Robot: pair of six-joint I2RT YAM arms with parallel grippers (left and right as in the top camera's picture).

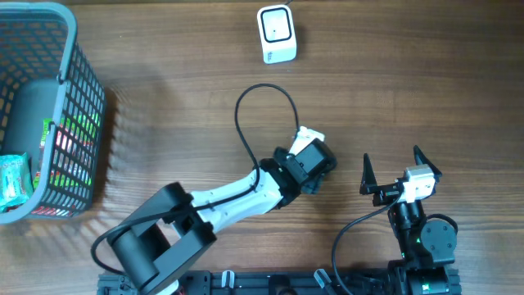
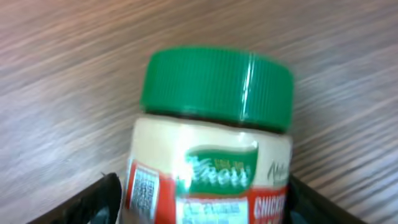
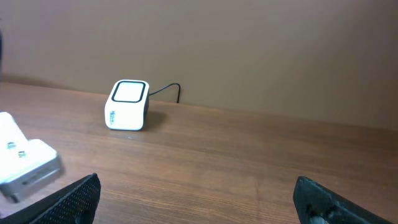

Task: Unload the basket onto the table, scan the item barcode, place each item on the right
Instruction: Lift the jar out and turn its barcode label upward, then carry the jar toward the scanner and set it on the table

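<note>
Green-lidded cream jar (image 2: 211, 155), white scanner (image 1: 277, 33), grey basket (image 1: 85, 123).

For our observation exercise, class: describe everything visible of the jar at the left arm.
The jar has a green ribbed lid and a cream, plastic-looking body with a green-and-red label and a small square code on its left. Lid closed, it sits between the left pincer's dark fingers, the wooden table behind it; whether they touch it is unclear.

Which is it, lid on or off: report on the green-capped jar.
On: the green ribbed plastic cap sits flush on the cream labelled jar.
</note>
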